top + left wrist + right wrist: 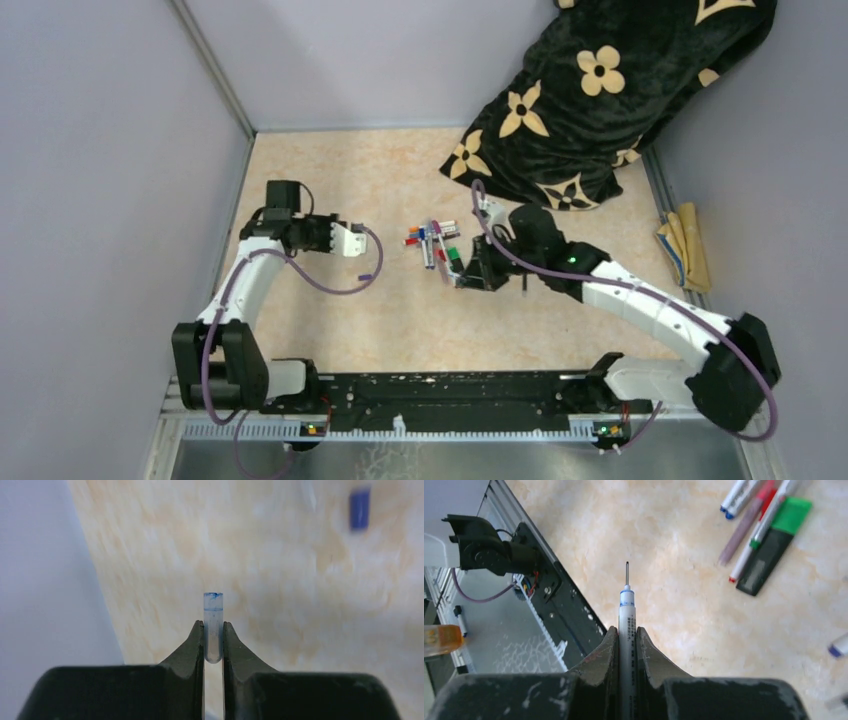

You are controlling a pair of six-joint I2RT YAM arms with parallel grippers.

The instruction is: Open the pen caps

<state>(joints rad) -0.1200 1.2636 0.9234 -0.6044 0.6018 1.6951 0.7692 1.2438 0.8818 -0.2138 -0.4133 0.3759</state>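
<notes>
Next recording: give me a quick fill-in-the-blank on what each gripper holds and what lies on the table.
1. The right gripper is shut on a pen with a ____ ring behind its bare tip.
2. The left gripper is shut on a clear ____ stained blue at its end.
3. The thick black marker on the table has a ____ end.

Missing words: blue; cap; green.

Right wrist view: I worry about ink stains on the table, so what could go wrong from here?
1. The pen in the right pincer has its bare tip pointing outward; lowered tip first, it could mark the table.
2. The left pincer grips the cap by one end only, so it might slip out and roll away.
</notes>
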